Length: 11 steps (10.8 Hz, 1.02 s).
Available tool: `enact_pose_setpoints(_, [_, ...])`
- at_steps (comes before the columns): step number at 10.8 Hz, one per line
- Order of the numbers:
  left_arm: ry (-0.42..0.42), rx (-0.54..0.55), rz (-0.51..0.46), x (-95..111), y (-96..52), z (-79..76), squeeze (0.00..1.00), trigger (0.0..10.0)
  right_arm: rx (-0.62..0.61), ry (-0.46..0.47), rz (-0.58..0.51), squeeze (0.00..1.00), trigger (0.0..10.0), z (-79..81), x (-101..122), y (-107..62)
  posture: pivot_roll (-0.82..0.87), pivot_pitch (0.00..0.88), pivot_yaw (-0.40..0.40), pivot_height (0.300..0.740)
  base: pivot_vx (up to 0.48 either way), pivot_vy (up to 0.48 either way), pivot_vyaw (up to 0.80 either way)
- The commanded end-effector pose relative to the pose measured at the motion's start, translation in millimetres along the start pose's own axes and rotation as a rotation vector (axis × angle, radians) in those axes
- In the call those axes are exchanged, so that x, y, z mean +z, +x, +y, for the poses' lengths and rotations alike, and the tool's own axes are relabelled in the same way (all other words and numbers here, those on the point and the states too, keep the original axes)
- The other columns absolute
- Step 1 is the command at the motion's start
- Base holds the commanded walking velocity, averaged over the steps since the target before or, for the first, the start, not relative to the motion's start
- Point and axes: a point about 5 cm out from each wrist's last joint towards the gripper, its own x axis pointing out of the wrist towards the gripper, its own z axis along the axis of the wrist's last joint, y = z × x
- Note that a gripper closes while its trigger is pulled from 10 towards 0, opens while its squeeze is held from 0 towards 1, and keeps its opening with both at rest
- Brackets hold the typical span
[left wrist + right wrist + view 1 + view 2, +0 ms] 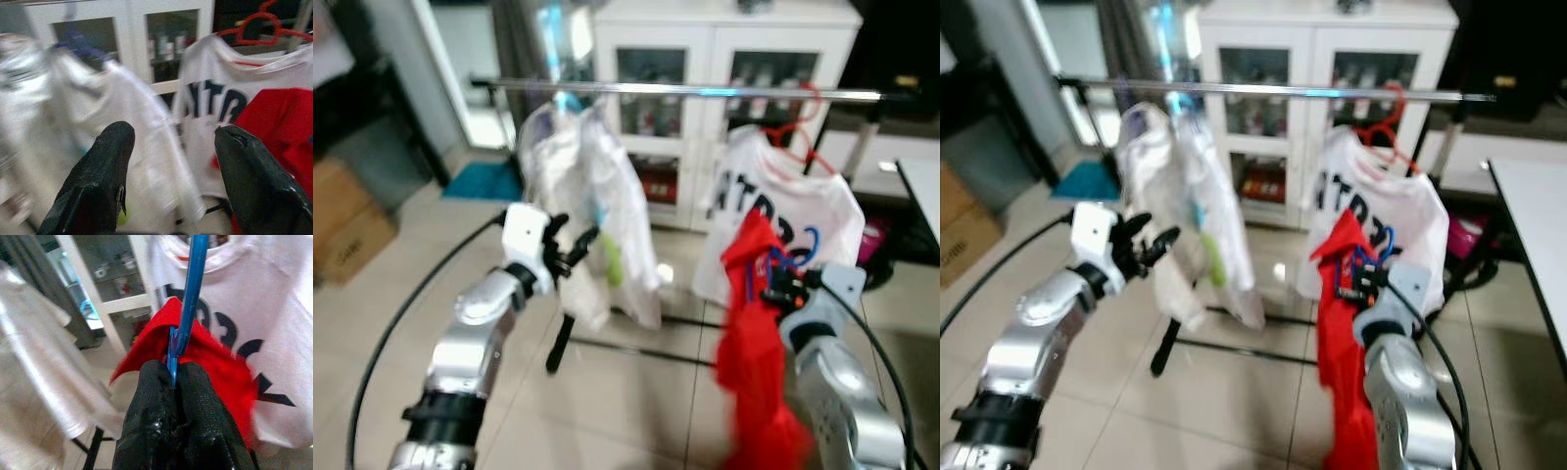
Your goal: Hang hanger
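Note:
My right gripper (781,282) is shut on a blue hanger (188,308) that carries a red garment (759,372), held below the metal rail (685,90). The hanger's blue hook (808,245) curls up in front of a white printed T-shirt (813,211), which hangs from a red hanger (798,132) on the rail's right part. My left gripper (576,247) is open, raised next to a white garment (592,206) hanging on a blue hanger (566,98) at the rail's left. In the left wrist view the black fingers (100,176) stand wide apart.
A white glass-door cabinet (724,108) stands behind the rack. The rack's black foot (558,343) rests on the tiled floor. Cardboard boxes (342,220) sit at the left and a white table edge (920,191) at the right. Black cables (401,313) loop beside my arms.

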Motion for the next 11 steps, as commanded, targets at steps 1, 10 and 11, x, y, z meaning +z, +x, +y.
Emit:
enact_pose_setpoints(1, [0.014, -0.014, 0.003, 1.2, 1.0, -3.0, 0.0, 10.0, 0.0, 0.001, -0.047, 0.0, 10.0, -1.2, 9.5, -0.9, -0.19, 0.0, 0.073, 0.74, 0.341, 0.0, 0.0])
enact_pose_setpoints(10, [0.006, -0.029, 0.006, 1.1, 2.2, -6.8, 0.0, 10.0, 0.016, -0.03, -0.053, 0.0, 10.0, 1.1, 12.8, -0.7, -0.2, 0.0, 0.069, 0.74, 0.342, 0.0, 0.0])
enact_pose_setpoints(11, [0.004, -0.029, 0.005, 1.0, 2.4, -7.5, 0.0, 10.0, 0.018, -0.034, -0.054, 0.0, 10.0, 1.4, 13.2, 0.1, -0.19, 0.0, 0.066, 0.74, 0.341, 0.0, 0.0])
